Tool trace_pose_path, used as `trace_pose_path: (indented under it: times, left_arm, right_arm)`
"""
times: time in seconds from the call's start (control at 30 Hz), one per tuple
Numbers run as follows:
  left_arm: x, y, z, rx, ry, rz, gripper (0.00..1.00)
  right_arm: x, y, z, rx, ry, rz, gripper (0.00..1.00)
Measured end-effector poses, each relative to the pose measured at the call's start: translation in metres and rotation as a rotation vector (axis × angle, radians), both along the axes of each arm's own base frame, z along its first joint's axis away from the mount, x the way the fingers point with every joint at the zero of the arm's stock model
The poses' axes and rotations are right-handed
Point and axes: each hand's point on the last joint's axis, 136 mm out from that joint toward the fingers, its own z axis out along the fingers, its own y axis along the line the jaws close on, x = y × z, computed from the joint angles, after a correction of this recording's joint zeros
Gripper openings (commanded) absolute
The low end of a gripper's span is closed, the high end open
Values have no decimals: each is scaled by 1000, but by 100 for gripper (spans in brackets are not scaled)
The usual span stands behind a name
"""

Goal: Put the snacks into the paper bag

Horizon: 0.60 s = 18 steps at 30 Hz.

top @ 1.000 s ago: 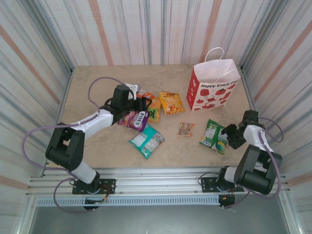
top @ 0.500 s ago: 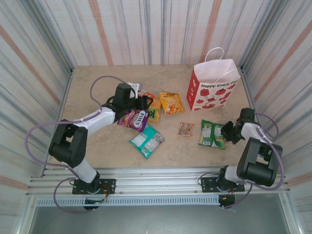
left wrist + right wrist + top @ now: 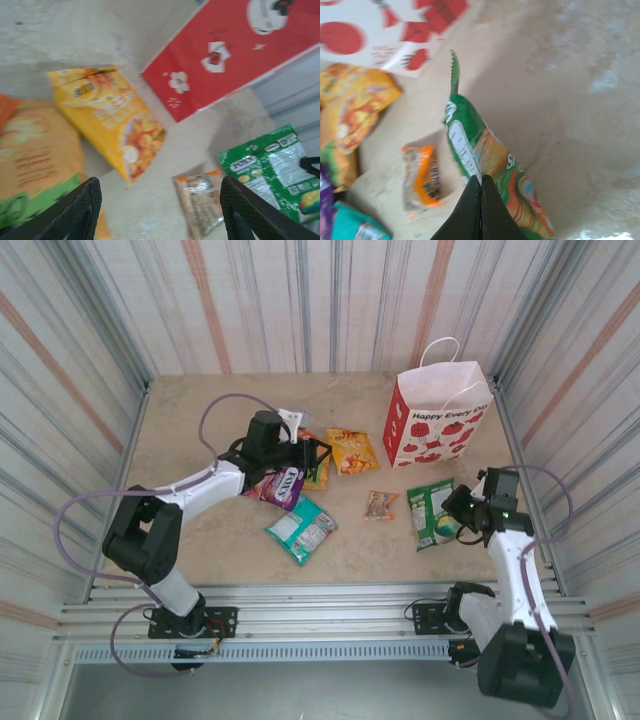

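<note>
Right claw (image 3: pixel 481 185), clenched on the edge of a green shiny foil snack packet (image 3: pixel 428 510), near but apart from the upright white paper carrier bag with red apple prints (image 3: pixel 440 420) at the far right of the beige worktop (image 3: pixel 200 420). Left claw (image 3: pixel 160 212), jaws released and wide apart, above a yellow foil packet (image 3: pixel 107 117) and an orange packet (image 3: pixel 35 145); a teal packet (image 3: pixel 300 528), a purple packet (image 3: pixel 283 485) and a small brown packet (image 3: pixel 380 505) lie flat between the arms

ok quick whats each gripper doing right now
left gripper: open, holding nothing
right gripper: shut on the green snack packet
</note>
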Motion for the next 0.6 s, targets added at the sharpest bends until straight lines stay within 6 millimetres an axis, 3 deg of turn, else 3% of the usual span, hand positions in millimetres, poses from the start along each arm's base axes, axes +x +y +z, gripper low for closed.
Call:
trace_pose_path:
  times: [0.13,0.27,0.4,0.6]
  left_arm:
    - [-12,-29,16,-119,-36,-96,67]
    - [-24,-54,11,-219,-27,-209,67]
    - [-40,-68,9,-262,-32,-330,67]
    - [-78,-91,29,-278,-152,-547,70]
  right_arm:
    - [-4,19,38,14,-168,84,0]
    - [-7,36,71,45,-318,175,0]
    - [-9,55,86,87,-372,283,0]
    - [-8,85,108,138,-436,461,0]
